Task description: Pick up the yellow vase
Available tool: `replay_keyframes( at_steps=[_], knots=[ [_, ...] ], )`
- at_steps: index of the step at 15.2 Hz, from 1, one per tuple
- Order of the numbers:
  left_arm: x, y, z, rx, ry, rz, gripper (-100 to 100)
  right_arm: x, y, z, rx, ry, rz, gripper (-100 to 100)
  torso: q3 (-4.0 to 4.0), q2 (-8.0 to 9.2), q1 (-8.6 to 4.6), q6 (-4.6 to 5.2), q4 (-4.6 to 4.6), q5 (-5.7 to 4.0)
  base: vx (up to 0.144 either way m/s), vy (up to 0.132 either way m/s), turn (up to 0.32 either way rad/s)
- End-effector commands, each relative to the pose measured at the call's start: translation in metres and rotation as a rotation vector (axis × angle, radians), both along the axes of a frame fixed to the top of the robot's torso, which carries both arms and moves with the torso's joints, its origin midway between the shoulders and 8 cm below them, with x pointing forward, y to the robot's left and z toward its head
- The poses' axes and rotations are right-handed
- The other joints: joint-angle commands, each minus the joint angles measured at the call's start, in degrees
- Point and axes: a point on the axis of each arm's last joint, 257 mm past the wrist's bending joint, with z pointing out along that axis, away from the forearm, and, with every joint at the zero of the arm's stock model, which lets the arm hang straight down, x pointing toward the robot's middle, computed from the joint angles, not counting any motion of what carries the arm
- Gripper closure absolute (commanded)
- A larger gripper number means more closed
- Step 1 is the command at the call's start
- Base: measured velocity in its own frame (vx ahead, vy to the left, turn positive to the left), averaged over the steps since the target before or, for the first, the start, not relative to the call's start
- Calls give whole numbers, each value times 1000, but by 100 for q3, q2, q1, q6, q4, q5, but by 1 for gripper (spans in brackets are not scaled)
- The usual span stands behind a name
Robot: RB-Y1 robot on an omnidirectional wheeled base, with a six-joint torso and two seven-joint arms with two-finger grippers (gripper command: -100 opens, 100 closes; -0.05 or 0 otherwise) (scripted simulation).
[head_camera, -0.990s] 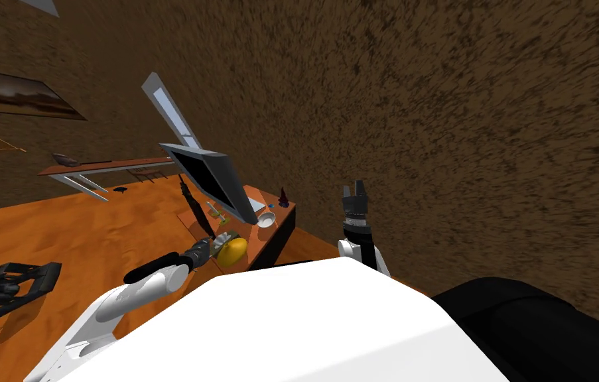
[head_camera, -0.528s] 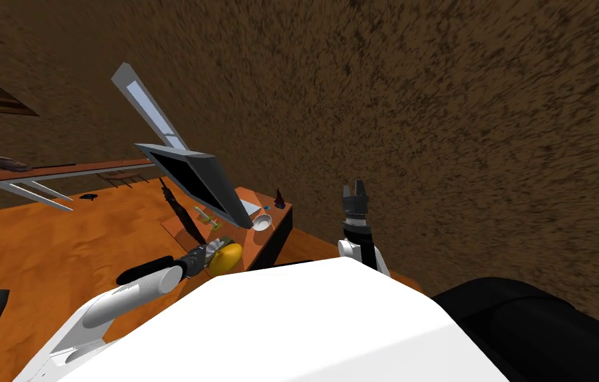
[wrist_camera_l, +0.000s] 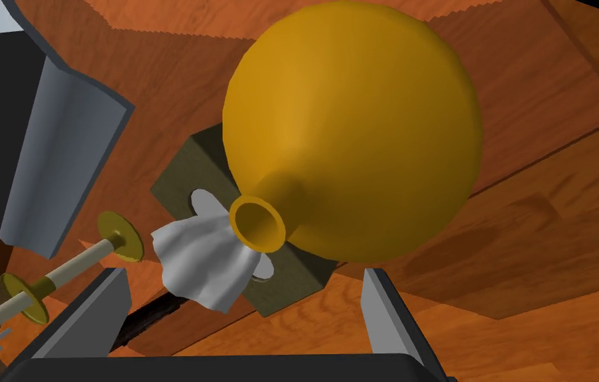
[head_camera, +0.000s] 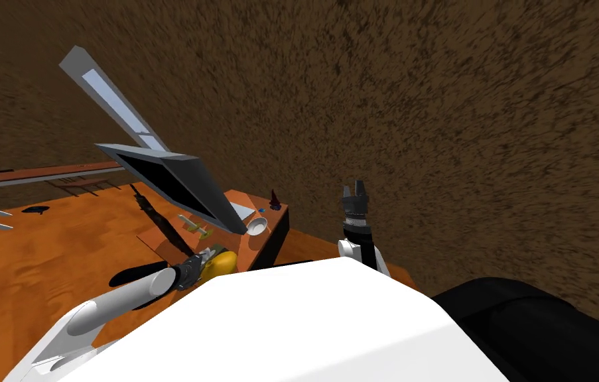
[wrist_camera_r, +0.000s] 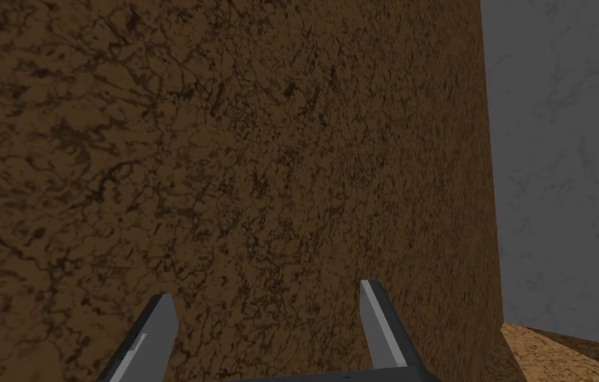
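1. Two pincers are in view: the left pincer (wrist_camera_l: 246, 275) reaches to the near end of the desk (head_camera: 237, 197), while the right pincer (wrist_camera_r: 266, 292) is raised in front of the chest, well apart from the desk and facing a brown wall (head_camera: 457, 132)
2. The left pincer's fingers (wrist_camera_l: 102, 315) stand apart and clamp nothing
3. The vase (wrist_camera_l: 351, 126) is yellow, with a round body and a short narrow neck. It lies just beyond the left fingertips, tilted so that its open mouth points back toward the pincer. One fingertip comes very near the underside of the body, but I cannot tell whether it touches
4. In the head view the vase (head_camera: 223, 261) sits at the desk's near end, right at the tip of the left arm
5. An olive box (wrist_camera_l: 188, 169) with a white tissue (wrist_camera_l: 201, 258) coming out of its slot lies just beside the vase. The vase's neck overlaps the box and the tissue
6. A pale rod (wrist_camera_l: 69, 268) with gold discs lies beside the box, on the side away from the vase's body
7. A grey monitor (head_camera: 175, 176) with a dark screen stands on the desk beyond the box, and its grey edge shows near the rod in the left wrist view
8. A white bowl (head_camera: 257, 227) sits on the desk past the monitor, with a small dark thing (head_camera: 275, 198) at the far corner
9. The right pincer's fingers are apart and hold nothing
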Motion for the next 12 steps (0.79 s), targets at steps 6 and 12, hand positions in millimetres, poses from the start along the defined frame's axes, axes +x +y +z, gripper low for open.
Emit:
replay_keyframes(
  at_steps=[6,12],
  knots=[
    [-27,-1,-12,-63,98,24,-100,0,0,0,0,0,0,0,-3,-6,-1,0,-1,0,22,10,-110],
    [-51,-6,-21,-124,179,45,-100,0,0,0,0,0,0,0,-3,-5,-1,0,-1,-1,23,12,-109]
  ],
)
